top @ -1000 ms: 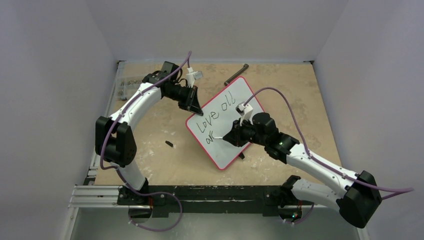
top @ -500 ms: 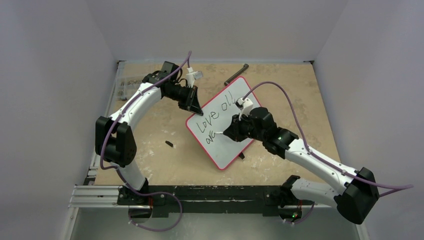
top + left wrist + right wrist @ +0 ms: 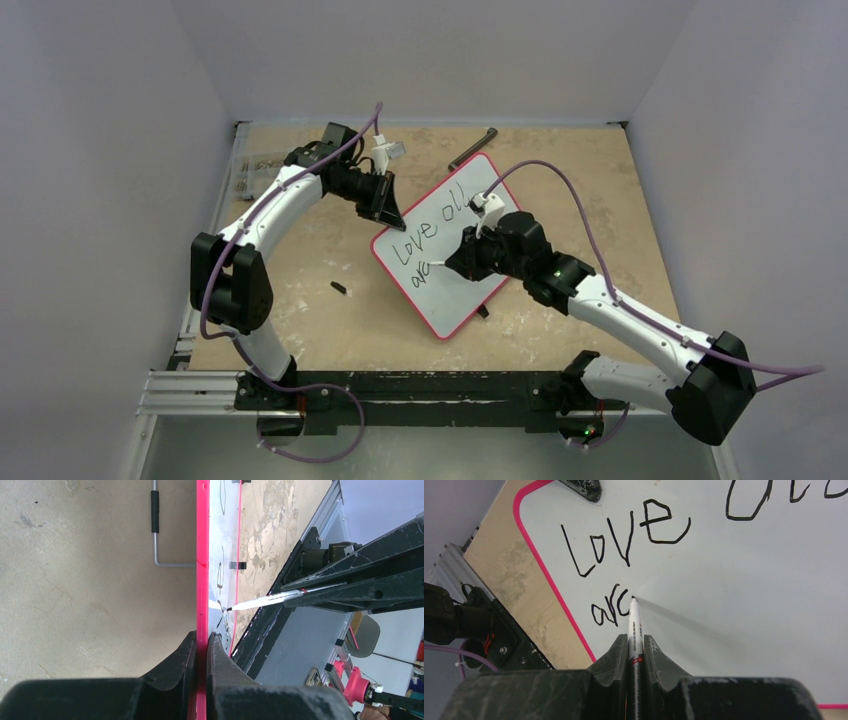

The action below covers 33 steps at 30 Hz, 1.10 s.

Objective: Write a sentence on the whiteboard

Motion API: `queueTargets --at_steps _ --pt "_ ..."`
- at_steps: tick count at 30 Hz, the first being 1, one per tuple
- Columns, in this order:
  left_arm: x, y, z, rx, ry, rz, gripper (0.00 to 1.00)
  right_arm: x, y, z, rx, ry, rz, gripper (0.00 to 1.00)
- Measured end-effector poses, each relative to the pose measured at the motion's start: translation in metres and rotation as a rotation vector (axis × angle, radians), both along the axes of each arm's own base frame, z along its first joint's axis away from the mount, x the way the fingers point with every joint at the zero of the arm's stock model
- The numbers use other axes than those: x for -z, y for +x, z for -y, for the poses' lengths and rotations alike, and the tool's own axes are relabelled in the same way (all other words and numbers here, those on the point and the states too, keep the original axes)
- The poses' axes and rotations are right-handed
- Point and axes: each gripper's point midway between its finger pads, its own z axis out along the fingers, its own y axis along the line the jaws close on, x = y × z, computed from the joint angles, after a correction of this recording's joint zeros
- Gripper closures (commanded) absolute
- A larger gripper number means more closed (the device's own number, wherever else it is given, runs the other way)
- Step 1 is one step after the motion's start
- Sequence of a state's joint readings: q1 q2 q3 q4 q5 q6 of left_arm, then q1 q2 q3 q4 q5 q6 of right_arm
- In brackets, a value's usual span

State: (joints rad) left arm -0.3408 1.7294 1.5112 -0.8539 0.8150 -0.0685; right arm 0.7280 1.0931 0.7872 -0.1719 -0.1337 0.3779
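Table [image 3: 300,300]: bears whiteboard [image 3: 452,300].
Left gripper [image 3: 202,647]: clamped on whiteboard's rim.
Right gripper [image 3: 634,650]: clasps marker [image 3: 633,622], tip touching board beside sentence [image 3: 624,540], at "arc".

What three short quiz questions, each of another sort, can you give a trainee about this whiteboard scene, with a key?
1. True or false: the jaws of the left gripper are shut on the red rim of the whiteboard.
2. What does the right gripper hold? A. a marker B. an eraser C. nothing
3. Fill in: in the unfinished sentence, the marker tip stands at the end of the ___ line.
Key: 1 true; 2 A; 3 second.
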Motion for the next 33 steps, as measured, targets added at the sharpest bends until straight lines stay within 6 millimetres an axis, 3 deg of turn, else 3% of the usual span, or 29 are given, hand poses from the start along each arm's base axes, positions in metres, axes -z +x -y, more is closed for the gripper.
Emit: queueTargets --at_steps 26,33 --pt "-0.002 -0.001 0.001 0.003 -0.008 -0.001 1.0 -0.011 0.001 -0.005 -0.024 0.019 0.014 1.0" --pt "-0.004 -0.002 0.001 0.005 -0.009 0.003 1.0 -0.041 -0.009 0.006 -0.012 0.075 0.082 1.0"
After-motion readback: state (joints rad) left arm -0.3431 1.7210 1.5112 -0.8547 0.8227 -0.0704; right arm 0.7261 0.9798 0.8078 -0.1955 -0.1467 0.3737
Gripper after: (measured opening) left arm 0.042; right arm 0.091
